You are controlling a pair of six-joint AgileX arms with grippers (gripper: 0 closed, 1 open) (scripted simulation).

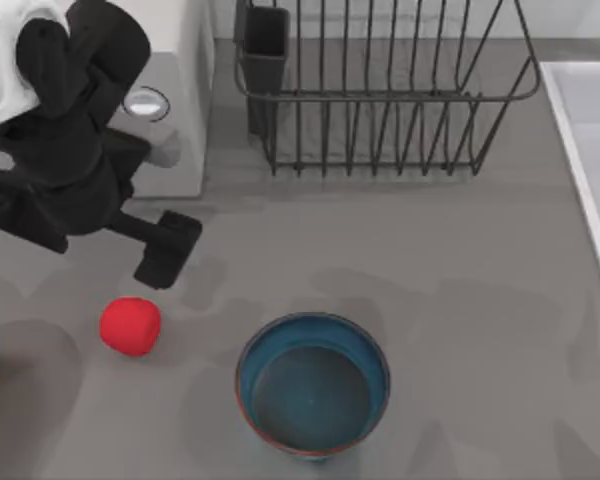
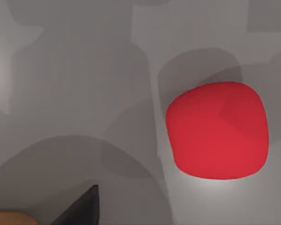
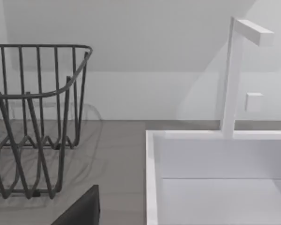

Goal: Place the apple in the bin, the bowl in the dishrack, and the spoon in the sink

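The left gripper (image 1: 165, 250) hangs over the left side of the table (image 1: 460, 260), just above and beside the apple (image 1: 131, 325), which lies free on the surface; whether its fingers are spread or pressed together cannot be told. The left wrist view shows the apple (image 2: 218, 131) close below. The bowl (image 1: 313, 384) stands empty near the front edge. The dishrack (image 1: 380, 90) sits at the back, the sink (image 1: 585, 150) at the right.
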